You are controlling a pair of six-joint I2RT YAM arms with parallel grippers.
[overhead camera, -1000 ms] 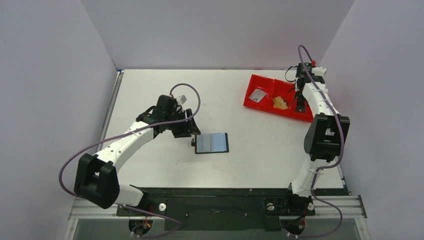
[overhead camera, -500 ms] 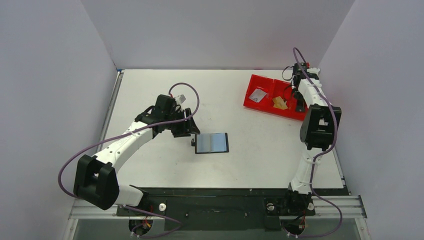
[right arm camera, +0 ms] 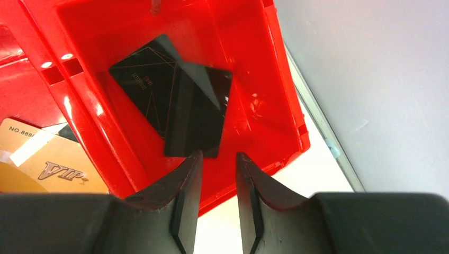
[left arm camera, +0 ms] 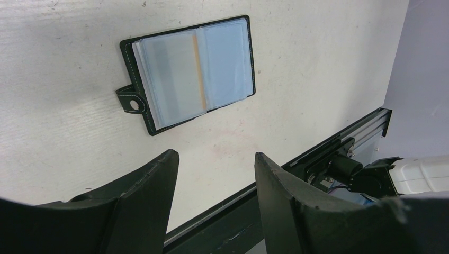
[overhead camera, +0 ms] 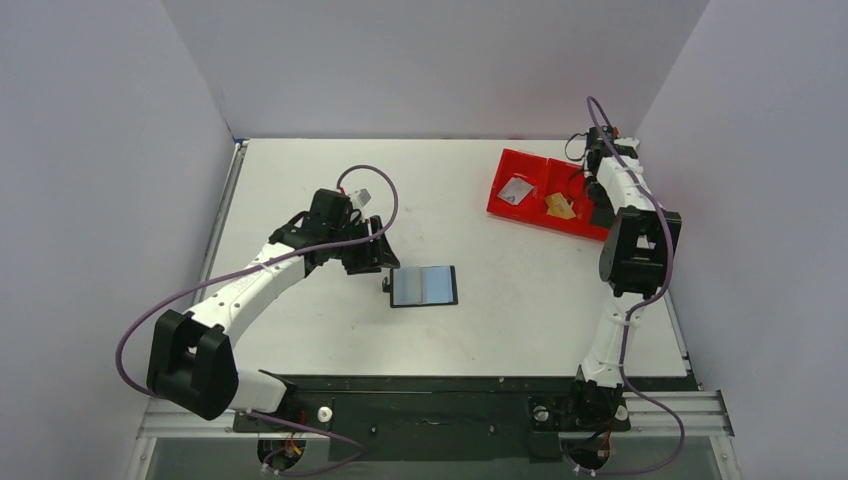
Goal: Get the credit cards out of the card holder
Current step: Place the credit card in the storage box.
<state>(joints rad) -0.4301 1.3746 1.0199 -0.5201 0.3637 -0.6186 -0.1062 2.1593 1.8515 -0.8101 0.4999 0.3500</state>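
1. Slippage looked the likeliest risk. The left gripper [left arm camera: 214,156], jaws wide and empty, hung just beside the card holder [left arm camera: 190,71], which lay open on the white table [overhead camera: 300,180]. Its clear sleeves looked glossy and slick, and its stitched dark edge thin.
2. Farther off, the right gripper [right arm camera: 218,154], jaws narrowly parted and gripping nothing, hovered over two flat black cards [right arm camera: 180,106] in the red tray [right arm camera: 275,79]. Rising, it could snag them.

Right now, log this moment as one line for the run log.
left fingers: open, near open card holder | right fingers: open, over two black cards in red tray end compartment | nothing held
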